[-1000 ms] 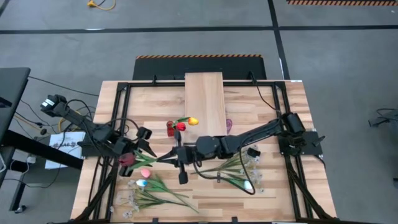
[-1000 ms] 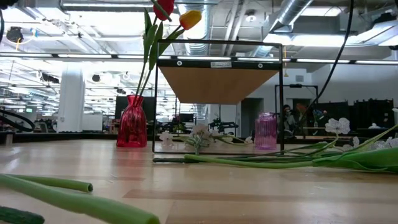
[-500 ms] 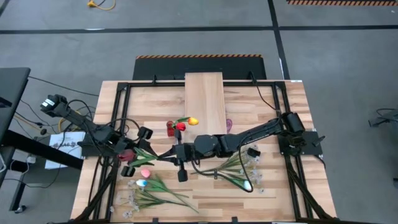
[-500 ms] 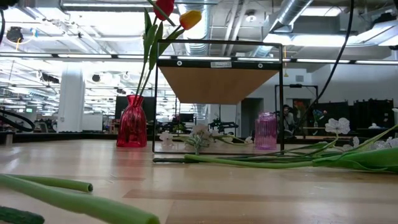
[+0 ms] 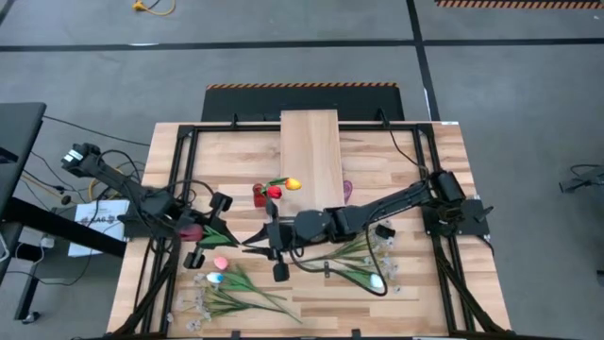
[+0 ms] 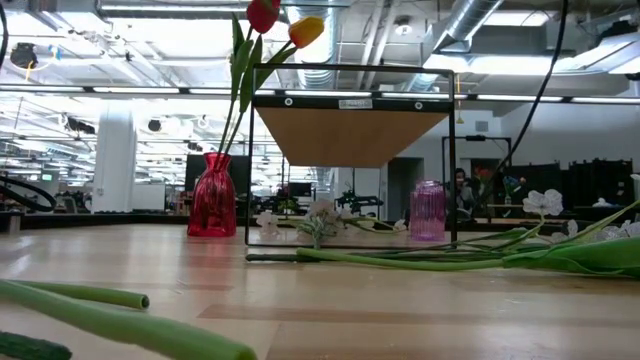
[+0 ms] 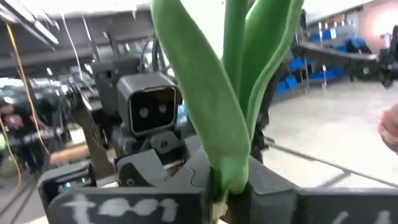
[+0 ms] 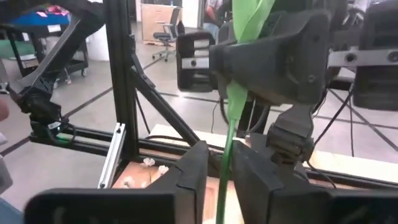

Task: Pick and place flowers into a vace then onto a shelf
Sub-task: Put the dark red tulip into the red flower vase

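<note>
over the left-centre of the slatted table (image 5: 415,161), a dark maroon tulip (image 5: 192,229) is held in the air between the two grippers. left arm is reached in from the left edge, bent at the elbow, with the left gripper (image 5: 209,227) pointed toward the table's middle. its jaws are seen clamped on the tulip's green stem (image 7: 231,124) in the left wrist view, leaf bases pinched right at the fingertips (image 7: 199,171).

right arm is stretched low across the table from its base at the right edge, wrist turned so the right gripper (image 5: 274,238) faces the left one. in the right wrist view the same stem (image 8: 229,140) is seen running between its fingers (image 8: 193,168); jaws slightly apart, and whether the stem is still gripped or merely between them cannot be told.

remaining flowers: a bunch with pink and pale heads is laid on the table near the front-left (image 5: 231,283), another bunch with whitish blossoms front-right (image 5: 363,260). a red vase (image 6: 212,196) with a red tulip (image 6: 262,14) and a yellow tulip (image 6: 305,31) is stood just left of the shelf (image 5: 311,156), on the table. a purple vase (image 6: 427,211) is stood beside the shelf's right side.
</note>
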Action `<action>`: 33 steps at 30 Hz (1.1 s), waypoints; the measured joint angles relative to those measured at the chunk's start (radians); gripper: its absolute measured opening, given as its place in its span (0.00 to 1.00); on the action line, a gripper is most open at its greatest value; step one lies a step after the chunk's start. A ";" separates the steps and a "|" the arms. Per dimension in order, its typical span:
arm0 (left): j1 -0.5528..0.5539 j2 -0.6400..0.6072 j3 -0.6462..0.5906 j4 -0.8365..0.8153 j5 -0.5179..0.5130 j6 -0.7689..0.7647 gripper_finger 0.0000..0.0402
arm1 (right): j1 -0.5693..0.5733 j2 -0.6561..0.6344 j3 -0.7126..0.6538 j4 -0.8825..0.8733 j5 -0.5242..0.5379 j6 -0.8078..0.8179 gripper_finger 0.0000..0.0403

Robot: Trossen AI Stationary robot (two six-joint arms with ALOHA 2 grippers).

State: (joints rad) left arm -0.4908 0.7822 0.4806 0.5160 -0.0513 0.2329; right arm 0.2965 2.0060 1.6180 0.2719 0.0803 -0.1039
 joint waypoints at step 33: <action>0.110 0.336 0.659 -0.648 0.047 -0.029 0.00 | 0.026 -0.520 0.000 -0.611 -0.008 0.037 0.28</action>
State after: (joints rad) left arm -0.3806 1.1183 1.1400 -0.1325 -0.0040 0.2035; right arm 0.3225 1.4856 1.6184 -0.3393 0.0728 -0.0671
